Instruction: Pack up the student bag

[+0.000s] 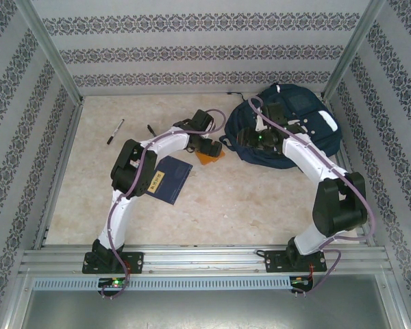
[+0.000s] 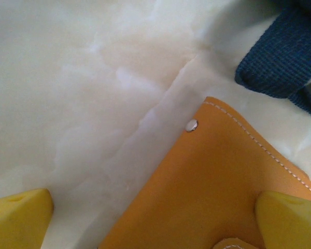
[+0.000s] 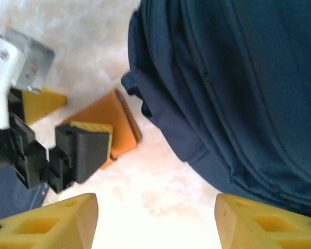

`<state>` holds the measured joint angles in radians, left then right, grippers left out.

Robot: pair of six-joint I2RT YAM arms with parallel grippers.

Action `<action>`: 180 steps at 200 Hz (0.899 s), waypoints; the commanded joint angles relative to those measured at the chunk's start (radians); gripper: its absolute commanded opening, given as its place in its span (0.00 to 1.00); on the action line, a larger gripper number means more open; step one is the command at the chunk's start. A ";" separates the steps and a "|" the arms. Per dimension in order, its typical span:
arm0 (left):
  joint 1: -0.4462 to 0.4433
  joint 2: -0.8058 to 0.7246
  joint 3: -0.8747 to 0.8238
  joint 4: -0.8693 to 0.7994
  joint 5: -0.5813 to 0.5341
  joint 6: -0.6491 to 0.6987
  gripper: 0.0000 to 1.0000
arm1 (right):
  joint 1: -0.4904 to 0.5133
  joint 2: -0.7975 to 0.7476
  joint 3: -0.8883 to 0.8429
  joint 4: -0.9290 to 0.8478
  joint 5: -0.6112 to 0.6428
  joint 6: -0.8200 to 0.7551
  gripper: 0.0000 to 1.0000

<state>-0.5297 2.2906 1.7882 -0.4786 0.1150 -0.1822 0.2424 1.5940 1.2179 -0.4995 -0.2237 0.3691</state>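
Marbled tabletop (image 1: 260,199), left end effector (image 2: 155,215) wide over orange wallet (image 2: 212,176), right end effector (image 3: 155,218) parted beside student bag (image 3: 238,78)

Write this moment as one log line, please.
left gripper: open over orange pouch | right gripper: open beside student bag | held: nothing

Table (image 1: 260,199): pale marbled top, patterned walls on three sides. Lying on it:
- student bag (image 1: 298,103), far right corner, flat on the surface
- orange leather pouch (image 1: 211,156) with white stitching, just beside the bag's left edge
- navy book (image 1: 170,179) with yellow label, left of centre, near the pouch
- long pen (image 1: 116,131) and short dark pen (image 1: 151,129), far left, well apart from the bag
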 commanded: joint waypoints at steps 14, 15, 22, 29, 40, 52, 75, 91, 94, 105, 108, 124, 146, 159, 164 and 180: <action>-0.032 -0.009 -0.039 -0.035 0.055 0.091 0.97 | -0.022 -0.013 -0.048 -0.030 -0.056 -0.020 0.61; -0.032 -0.010 -0.039 -0.037 0.058 0.094 0.96 | -0.022 -0.014 -0.049 -0.031 -0.056 -0.020 0.61; -0.036 -0.012 -0.037 -0.049 0.079 0.104 0.96 | -0.028 -0.017 -0.052 -0.034 -0.064 -0.017 0.61; -0.040 -0.014 -0.035 -0.060 0.099 0.118 0.95 | -0.036 -0.019 -0.052 -0.037 -0.079 -0.016 0.61; -0.052 -0.019 -0.040 -0.065 0.119 0.141 0.95 | -0.049 -0.025 -0.052 -0.040 -0.096 -0.008 0.61; -0.071 -0.026 -0.052 -0.070 0.138 0.171 0.94 | -0.065 -0.036 -0.047 -0.046 -0.098 -0.002 0.61; -0.135 -0.052 -0.104 -0.089 0.158 0.243 0.92 | -0.114 -0.049 -0.037 -0.057 -0.086 0.023 0.61; -0.187 -0.087 -0.166 -0.111 0.143 0.272 0.93 | -0.159 -0.028 -0.015 -0.073 -0.101 0.036 0.61; -0.196 -0.093 -0.177 -0.116 0.144 0.273 0.93 | -0.166 -0.021 -0.008 -0.077 -0.106 0.035 0.61; -0.229 -0.127 -0.223 -0.133 0.141 0.265 0.93 | -0.180 0.006 0.019 -0.095 -0.113 0.016 0.61; -0.240 -0.136 -0.238 -0.137 0.138 0.265 0.93 | -0.181 0.013 0.028 -0.099 -0.112 0.009 0.61; -0.297 -0.196 -0.296 -0.171 0.124 0.263 0.92 | -0.180 0.053 0.074 -0.117 -0.128 -0.017 0.61; -0.365 -0.237 -0.315 -0.267 0.202 0.230 0.94 | -0.172 0.100 0.135 -0.112 -0.200 -0.011 0.60; -0.399 -0.240 -0.327 -0.361 0.269 0.211 0.99 | -0.149 0.136 0.182 -0.111 -0.226 -0.015 0.60; -0.411 -0.241 -0.334 -0.400 0.295 0.219 0.99 | -0.138 0.151 0.203 -0.109 -0.230 -0.021 0.60; -0.436 -0.271 -0.379 -0.457 0.358 0.202 0.99 | -0.098 0.216 0.281 -0.109 -0.218 -0.036 0.60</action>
<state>-0.9291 2.0537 1.4773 -0.6842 0.3096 0.0475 0.0902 1.7397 1.3941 -0.5972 -0.3946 0.3630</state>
